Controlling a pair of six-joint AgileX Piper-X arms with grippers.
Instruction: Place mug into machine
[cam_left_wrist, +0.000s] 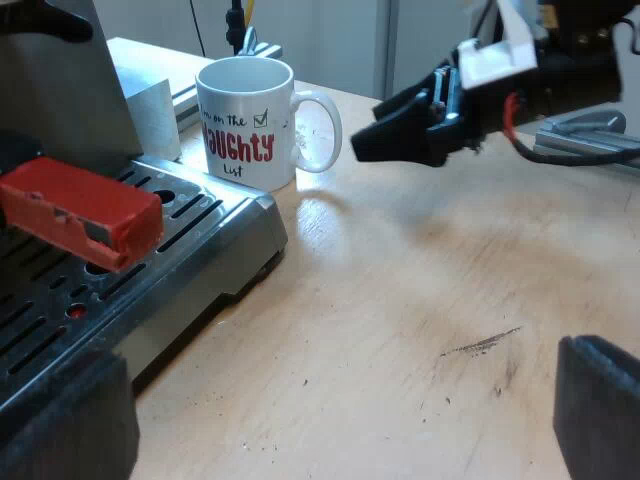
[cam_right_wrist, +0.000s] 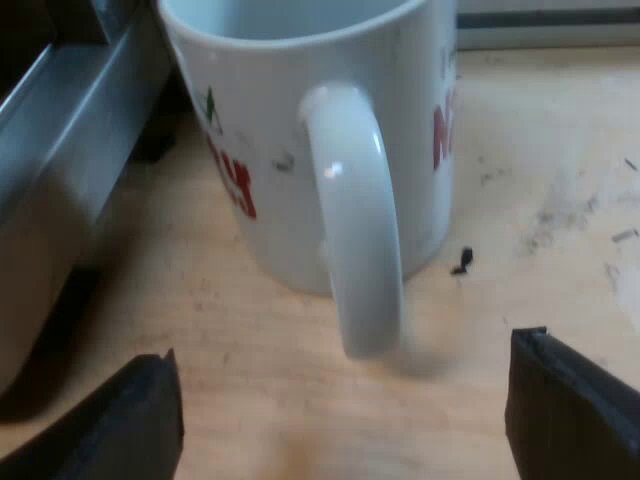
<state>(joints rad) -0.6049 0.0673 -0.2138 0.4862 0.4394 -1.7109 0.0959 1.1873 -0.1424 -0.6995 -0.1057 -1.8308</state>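
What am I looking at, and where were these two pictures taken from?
Two robot arms, each with a camera at its wrist. One picture looks out from the left arm: the left tool, open and empty, hangs over the table by the machine and the red handle end. The mug stands on the table beside the machine. The other looks from the right arm: the right tool is open, fingers either side of the mug's handle, not touching. Nothing is held.

Right pincer (cam_right_wrist: 347, 372) stands spread wide before the mug (cam_right_wrist: 270, 150).

Pale wooden table (cam_left_wrist: 400, 300) (scuffed), white wall (cam_left_wrist: 150, 20) behind.
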